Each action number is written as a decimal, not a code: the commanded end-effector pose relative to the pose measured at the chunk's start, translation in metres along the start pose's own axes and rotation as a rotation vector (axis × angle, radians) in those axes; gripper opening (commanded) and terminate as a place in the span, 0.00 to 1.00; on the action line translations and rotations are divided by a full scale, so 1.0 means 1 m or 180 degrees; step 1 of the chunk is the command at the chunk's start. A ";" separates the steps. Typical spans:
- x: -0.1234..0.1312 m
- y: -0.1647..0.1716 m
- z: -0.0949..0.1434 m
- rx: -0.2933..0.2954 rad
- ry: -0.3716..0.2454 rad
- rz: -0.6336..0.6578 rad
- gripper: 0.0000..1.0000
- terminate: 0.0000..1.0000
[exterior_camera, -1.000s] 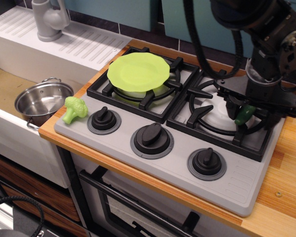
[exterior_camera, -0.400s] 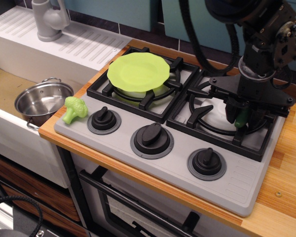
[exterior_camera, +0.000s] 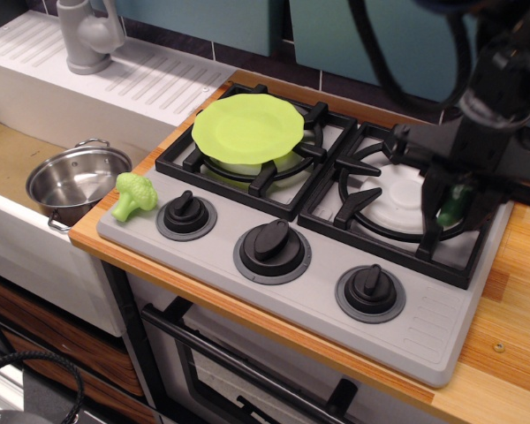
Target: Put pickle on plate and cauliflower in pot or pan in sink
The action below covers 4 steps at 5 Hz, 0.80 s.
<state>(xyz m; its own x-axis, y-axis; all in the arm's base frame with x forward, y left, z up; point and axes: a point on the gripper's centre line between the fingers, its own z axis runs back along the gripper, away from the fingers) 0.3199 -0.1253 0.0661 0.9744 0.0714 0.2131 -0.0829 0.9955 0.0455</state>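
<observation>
My gripper [exterior_camera: 452, 212] hangs over the right burner, its black fingers shut on the dark green pickle [exterior_camera: 454, 205], which stands nearly upright between them just above the grate. The lime-green plate [exterior_camera: 247, 128] rests on the left burner, well to the left of the gripper. The light green cauliflower [exterior_camera: 132, 194] lies at the front left corner of the stove panel. The steel pot [exterior_camera: 75, 181] stands in the sink [exterior_camera: 9, 159], just left of the cauliflower.
Black burner grates [exterior_camera: 371, 199] and three black knobs [exterior_camera: 272, 240] cover the grey stove. A grey tap [exterior_camera: 87, 35] and a ribbed white drainboard [exterior_camera: 141, 75] are at the back left. A wooden counter [exterior_camera: 512, 309] borders the right.
The gripper with the pickle has lifted and shifted a little to the right; the pickle now stands more upright. The plate, cauliflower and pot have not moved.
</observation>
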 end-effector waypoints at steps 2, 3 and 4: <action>0.038 0.041 0.035 0.0012 -0.0221 -0.0259 0.00 0.00; 0.050 0.064 0.024 0.0004 -0.0293 -0.0397 0.00 0.00; 0.054 0.084 0.018 0.0023 -0.0350 -0.0463 0.00 0.00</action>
<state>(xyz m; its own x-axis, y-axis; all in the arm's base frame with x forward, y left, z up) 0.3545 -0.0388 0.0800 0.9625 -0.0868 0.2569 0.0649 0.9936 0.0926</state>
